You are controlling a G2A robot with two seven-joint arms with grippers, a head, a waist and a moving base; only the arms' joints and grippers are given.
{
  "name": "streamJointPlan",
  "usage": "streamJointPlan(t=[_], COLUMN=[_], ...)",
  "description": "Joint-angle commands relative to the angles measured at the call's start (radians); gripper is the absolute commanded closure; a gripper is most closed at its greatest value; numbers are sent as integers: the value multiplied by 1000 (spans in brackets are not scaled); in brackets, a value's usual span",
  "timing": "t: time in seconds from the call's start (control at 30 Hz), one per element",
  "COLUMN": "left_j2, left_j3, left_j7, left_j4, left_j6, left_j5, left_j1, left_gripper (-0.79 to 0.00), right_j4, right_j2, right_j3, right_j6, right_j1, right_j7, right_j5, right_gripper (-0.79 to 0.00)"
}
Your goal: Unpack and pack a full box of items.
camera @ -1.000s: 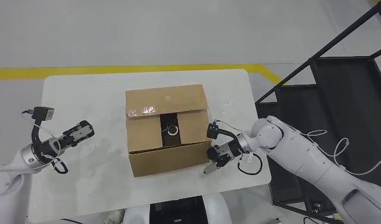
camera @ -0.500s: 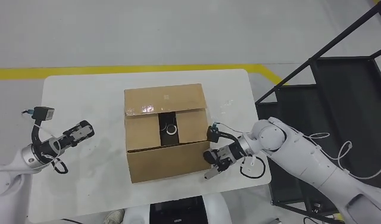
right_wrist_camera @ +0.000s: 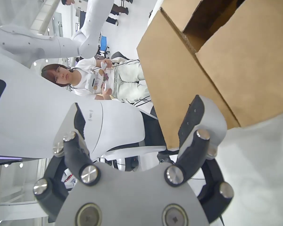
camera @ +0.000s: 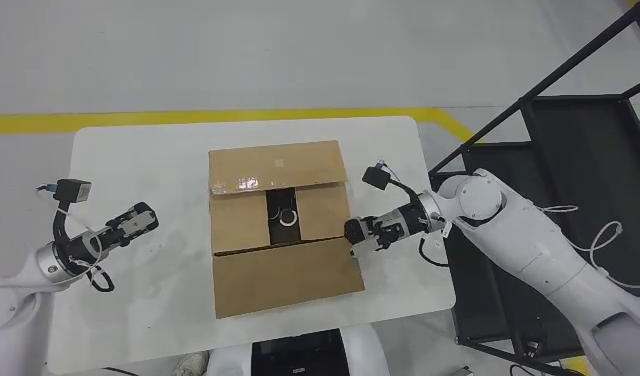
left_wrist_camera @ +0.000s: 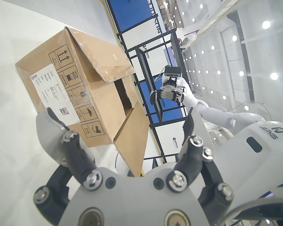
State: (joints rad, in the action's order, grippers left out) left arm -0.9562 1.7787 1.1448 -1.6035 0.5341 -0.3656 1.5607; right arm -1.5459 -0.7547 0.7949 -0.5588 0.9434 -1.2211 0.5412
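The box (camera: pixel 280 168) is seen on the desk (camera: pixel 140 156), flaps opened, just beside the right end effector (camera: pixel 356 230) and well apart from the left end effector (camera: pixel 138 219). Both are held wide open, with nothing gripped.

White table (camera: pixel 140 156), rounded corners, plain top. One thing stands directly on it: a brown cardboard box (camera: pixel 280 176), upright. It sits between the left gripper (camera: pixel 143 217) and the right gripper (camera: pixel 354 230), well apart from the left one and just beside the right one. The labelled side wall faces the left gripper. The front flap (camera: pixel 285 281) is folded outward, its corner near the right gripper.
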Motion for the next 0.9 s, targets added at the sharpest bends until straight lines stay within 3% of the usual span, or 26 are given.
streamJointPlan(t=[0.0,0.37,0.67,0.87], left_j2=[0,4,9,11], left_j3=[0,8,17,13], left_j7=[0,-51,-58,-67], left_j4=[0,-30,-40,-40], left_j6=[0,-26,-32,-35], left_j5=[0,25,18,25], left_j1=[0,24,27,27], left_gripper=[-785,-785,-785,-785], right_j4=[44,317,529,567], right_j2=[-25,-167,-249,-275], right_j3=[-34,-195,-218,-187], right_j6=[39,130,106,22], right_j1=[-41,-214,-292,-329], right_j7=[17,23,18,-20], right_j5=[30,124,212,245], right_gripper=[-785,-785,-785,-785])
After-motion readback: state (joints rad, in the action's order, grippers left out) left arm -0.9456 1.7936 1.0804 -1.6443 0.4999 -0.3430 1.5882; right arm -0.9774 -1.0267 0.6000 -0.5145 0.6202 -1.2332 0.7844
